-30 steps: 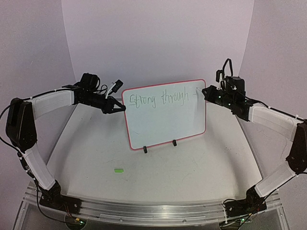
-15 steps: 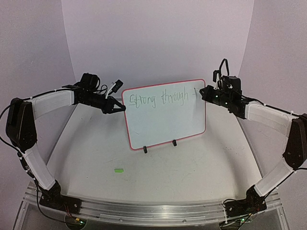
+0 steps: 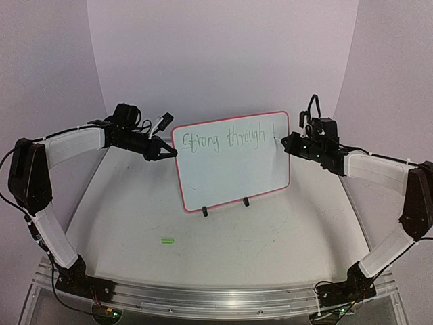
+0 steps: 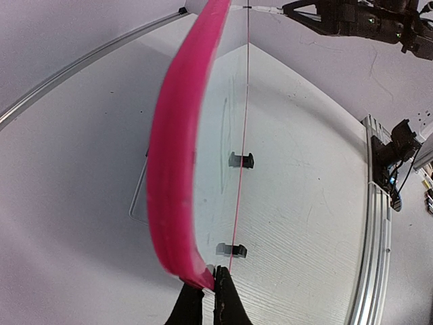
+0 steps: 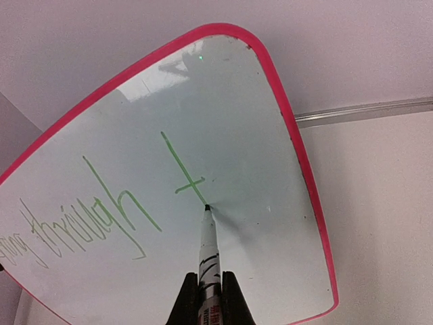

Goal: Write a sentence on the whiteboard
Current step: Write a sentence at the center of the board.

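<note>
- The whiteboard stands upright a little past the middle of the table. It is propped on two small black clip feet along its bottom edge, and its top leans slightly away from the arms.
- Its frame is pink-red with rounded corners. Green handwriting across the top reads "Strong through", followed by a single "t" near the 2 o'clock corner.
- The left gripper comes in from 9 o'clock and meets the board's left edge high up, near the 10 o'clock corner.
- In the left wrist view that gripper is pinched closed on the pink frame. One finger is on each side of the edge, and the board runs away from the camera edge-on.
- The right gripper reaches in from 3 o'clock, level with the line of writing.
- In the right wrist view its fingers are clamped around a marker with a white barrel and black print.
- The marker points toward 12 o'clock in that view. Its tip touches the glossy surface at the foot of the long stroke of the "t".
- A small green piece lies loose on the table at about 7 o'clock from the board, well apart from it and from both arms.
- A metal rail runs along the near edge at 6 o'clock and carries both arm bases.
</note>
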### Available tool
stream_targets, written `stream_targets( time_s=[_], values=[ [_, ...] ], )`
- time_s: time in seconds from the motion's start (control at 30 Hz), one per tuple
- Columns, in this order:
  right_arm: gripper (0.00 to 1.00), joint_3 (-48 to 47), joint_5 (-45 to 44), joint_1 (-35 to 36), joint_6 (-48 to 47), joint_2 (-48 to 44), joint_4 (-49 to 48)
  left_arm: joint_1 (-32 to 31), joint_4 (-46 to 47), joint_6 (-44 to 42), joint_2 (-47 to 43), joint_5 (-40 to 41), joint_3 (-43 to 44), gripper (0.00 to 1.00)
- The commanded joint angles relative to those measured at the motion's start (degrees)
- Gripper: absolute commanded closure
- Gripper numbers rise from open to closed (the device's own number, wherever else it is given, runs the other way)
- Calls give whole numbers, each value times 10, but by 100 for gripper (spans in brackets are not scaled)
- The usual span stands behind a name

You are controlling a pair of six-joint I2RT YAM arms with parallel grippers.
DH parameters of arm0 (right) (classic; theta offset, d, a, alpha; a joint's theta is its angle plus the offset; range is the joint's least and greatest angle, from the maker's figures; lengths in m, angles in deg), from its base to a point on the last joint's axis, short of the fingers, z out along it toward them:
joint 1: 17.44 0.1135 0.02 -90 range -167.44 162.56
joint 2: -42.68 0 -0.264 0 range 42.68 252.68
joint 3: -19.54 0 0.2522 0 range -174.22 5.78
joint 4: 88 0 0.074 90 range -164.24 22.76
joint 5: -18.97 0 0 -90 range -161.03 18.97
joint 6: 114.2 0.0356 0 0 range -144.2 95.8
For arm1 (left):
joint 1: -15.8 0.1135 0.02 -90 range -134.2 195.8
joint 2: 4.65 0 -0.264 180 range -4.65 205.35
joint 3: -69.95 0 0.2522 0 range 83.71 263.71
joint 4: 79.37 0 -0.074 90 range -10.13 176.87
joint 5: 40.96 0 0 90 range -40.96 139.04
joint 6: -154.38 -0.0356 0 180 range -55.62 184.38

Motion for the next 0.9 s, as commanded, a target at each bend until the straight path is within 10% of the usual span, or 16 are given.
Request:
stream_targets(
  time_s=[0.0,0.87],
  values=[
    [100,3,-14,-2,5,-18,-11,-11,-53,-47,17,37,-4,100],
    [100,-101,-40,-2,-31,-20,10,-11,-53,-48,14,38,-4,100]
  ],
)
